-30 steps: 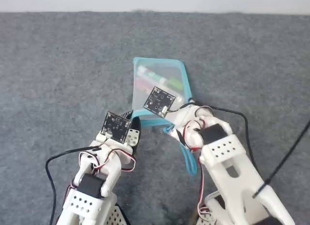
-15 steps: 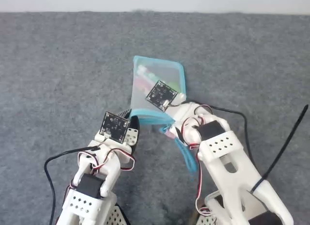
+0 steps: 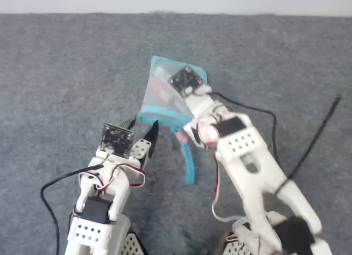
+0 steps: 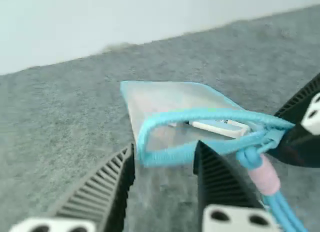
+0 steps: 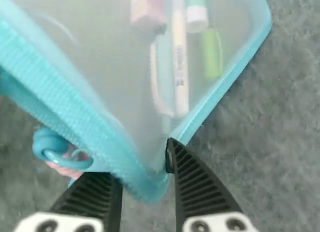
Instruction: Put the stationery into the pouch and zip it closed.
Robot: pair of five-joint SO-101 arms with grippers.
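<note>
**A:** Where is the pouch?

**B:** The translucent plastic pouch with turquoise edging (image 3: 165, 98) lies in the upper middle of the high view, on the grey felt-like surface (image 3: 66, 73), its zip edge towards the arms.

**A:** And the stationery?

**B:** Inside. The pens and markers (image 5: 179, 67) show through the wall: one white, one green, one pink.

**A:** The right claw?

**B:** The right claw (image 5: 142, 162) is clenched on a pouch corner, low in the middle of its wrist view, one finger on each side of the turquoise edge.

**A:** The left one?

**B:** The left claw (image 4: 165, 148) is released, its fingers apart, just at the zip edge, which gapes in a loop mid-frame. A turquoise strap with a pink bead (image 4: 265, 174) hangs from the zip end at lower right.
</note>
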